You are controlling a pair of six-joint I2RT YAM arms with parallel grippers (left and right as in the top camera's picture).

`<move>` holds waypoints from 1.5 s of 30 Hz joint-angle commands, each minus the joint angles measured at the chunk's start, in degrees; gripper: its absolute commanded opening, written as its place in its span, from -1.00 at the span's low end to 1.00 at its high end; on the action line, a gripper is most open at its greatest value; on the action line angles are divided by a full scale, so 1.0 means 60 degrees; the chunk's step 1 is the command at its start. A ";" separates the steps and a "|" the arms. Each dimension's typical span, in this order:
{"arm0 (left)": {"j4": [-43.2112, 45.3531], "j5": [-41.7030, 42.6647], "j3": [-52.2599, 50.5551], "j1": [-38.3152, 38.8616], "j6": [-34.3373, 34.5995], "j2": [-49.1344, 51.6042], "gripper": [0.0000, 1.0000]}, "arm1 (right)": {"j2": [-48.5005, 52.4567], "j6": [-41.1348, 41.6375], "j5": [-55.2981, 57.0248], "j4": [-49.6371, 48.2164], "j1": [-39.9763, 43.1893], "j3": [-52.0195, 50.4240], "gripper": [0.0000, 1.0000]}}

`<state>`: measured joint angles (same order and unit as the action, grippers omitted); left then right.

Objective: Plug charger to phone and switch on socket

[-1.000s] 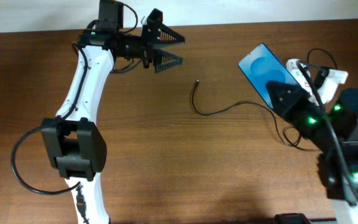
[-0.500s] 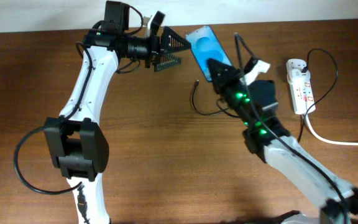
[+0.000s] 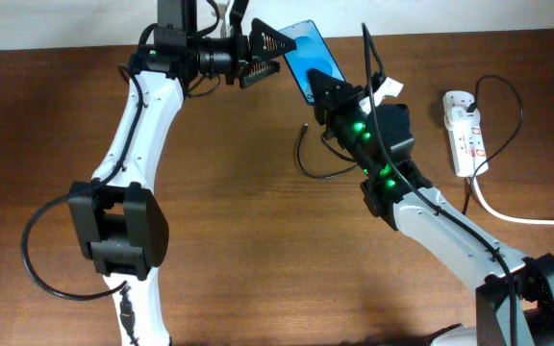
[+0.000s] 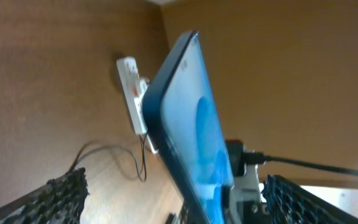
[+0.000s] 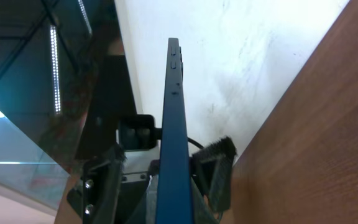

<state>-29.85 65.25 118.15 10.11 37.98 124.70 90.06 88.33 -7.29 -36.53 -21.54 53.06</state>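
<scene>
One brown wooden table (image 3: 258, 240), a white wall (image 3: 65, 24) along its 12 o'clock edge. At 3 o'clock, the white socket (image 3: 465, 130) and its thick white cord (image 3: 522, 218). Near centre, the thin black charger (image 3: 299, 159), loose on the wood. At 12 o'clock, the phone (image 3: 301, 53), off the table and tilted, pinched at its lower end by the right gripper (image 3: 328, 89). At the phone's 9 o'clock, the left gripper (image 3: 275, 58), fingers spread wide, apart from it.

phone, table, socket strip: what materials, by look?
phone: smooth, glossy screen, looks like glass; dark frame, metal or plastic, can't tell. table: matte brown wood grain, possibly laminate. socket: smooth white casing, apparently plastic.
</scene>
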 commanded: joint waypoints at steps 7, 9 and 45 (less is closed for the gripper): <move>0.1490 -0.0098 -0.0007 0.0295 0.2554 -0.0102 0.91 | -0.0106 0.0113 0.0761 -0.0055 -0.0295 0.0339 -0.92; 0.1920 0.0251 -0.0007 0.0492 0.3610 -0.0087 0.91 | -0.0106 0.0113 0.0761 -0.0051 -0.0291 0.0339 -0.92; 0.2900 -0.0066 -0.0007 0.1060 0.4947 0.0127 -1.00 | -0.0106 0.0117 -0.0004 0.0342 -0.0543 0.0339 -0.92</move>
<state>-12.82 64.40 117.58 15.57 68.27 126.02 89.62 93.69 -1.34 -35.53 -23.24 54.89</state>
